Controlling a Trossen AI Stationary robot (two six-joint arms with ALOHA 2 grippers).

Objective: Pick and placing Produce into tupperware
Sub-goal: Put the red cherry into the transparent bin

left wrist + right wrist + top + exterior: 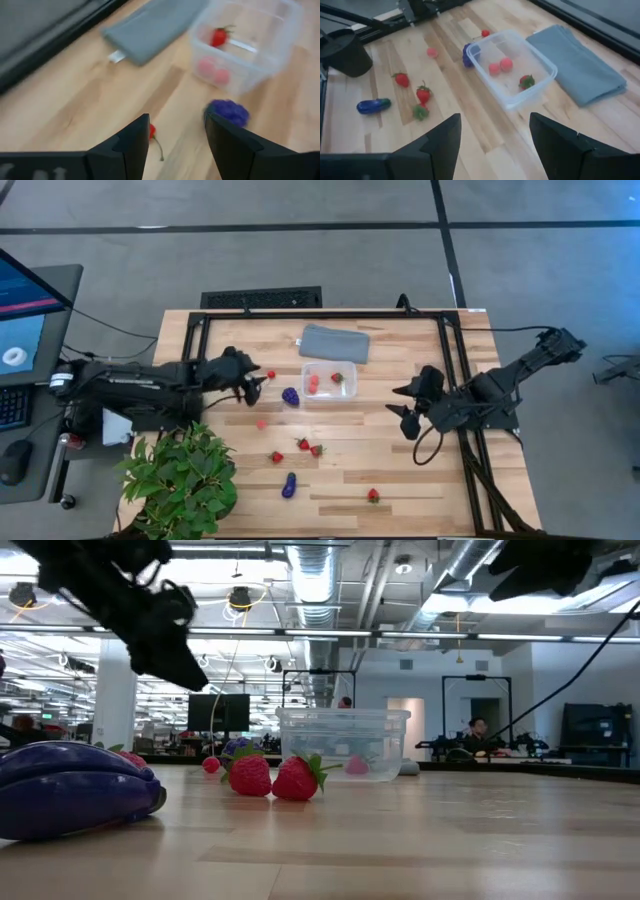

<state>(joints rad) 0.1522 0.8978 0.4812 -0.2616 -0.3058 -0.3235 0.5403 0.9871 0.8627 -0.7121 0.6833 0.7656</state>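
High view: the left gripper hung over the table just left of the tupperware, fingers spread and empty, near a small red cherry and a purple berry cluster; the box held a strawberry and two pinkish pieces. The right gripper waited right of the box, fingers apart, holding nothing. More produce lay loose on the wood, including a dark purple piece. A grey-blue pad lay behind the box. Low view: the tupperware stood upright on the table with two strawberries in front of it. Left wrist view: the fingers stood wide apart above the cherry, touching nothing. Right wrist view: the fingers stood wide apart and empty, the tupperware well ahead.
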